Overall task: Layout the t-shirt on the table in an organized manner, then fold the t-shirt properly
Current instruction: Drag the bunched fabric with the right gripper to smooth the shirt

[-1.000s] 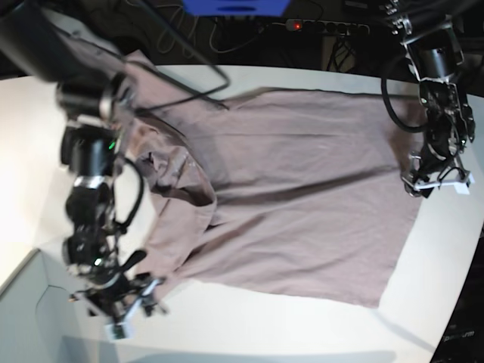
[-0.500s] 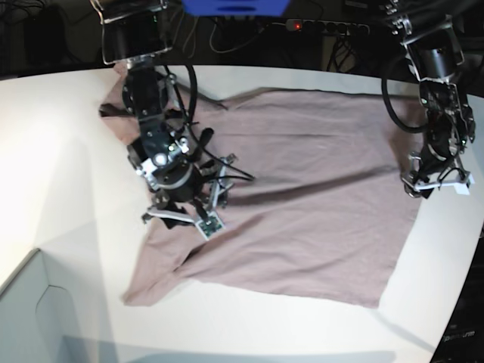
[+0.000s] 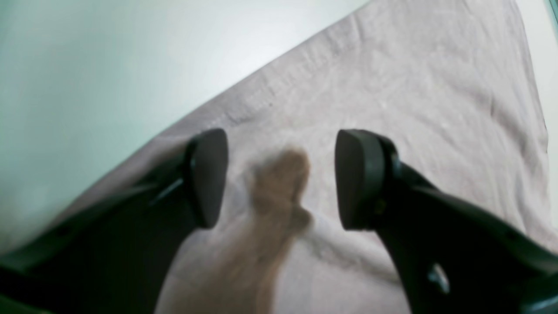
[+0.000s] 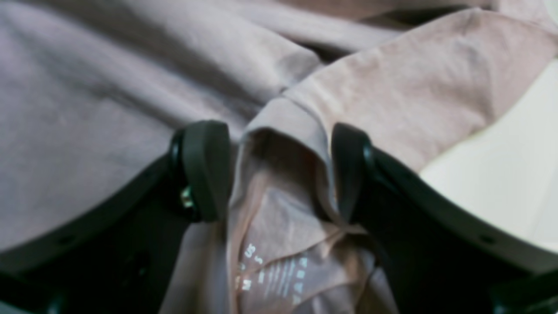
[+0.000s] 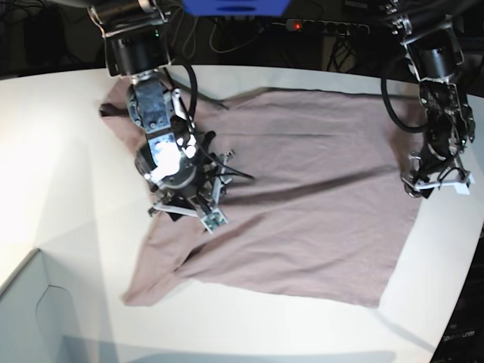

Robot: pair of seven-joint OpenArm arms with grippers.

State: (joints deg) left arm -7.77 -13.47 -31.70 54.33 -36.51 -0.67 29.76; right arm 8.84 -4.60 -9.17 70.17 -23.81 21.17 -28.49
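1. The tabletop (image 5: 53, 151) is big and white, so there is lots of room to spread things out.
2. The t-shirt (image 5: 302, 189) lies on it, mostly flat. The neck end is bunched up, so it looks like it needs smoothing before any folding.
3. The right fingers (image 4: 279, 170) are spread wide, one on each side of the collar (image 4: 296, 131) with its little label print (image 4: 270, 274), likely to grab and pull it straight.
4. The left fingers (image 3: 281, 179) are spread too, low over the hem (image 3: 261, 87) at the other end, holding nothing.
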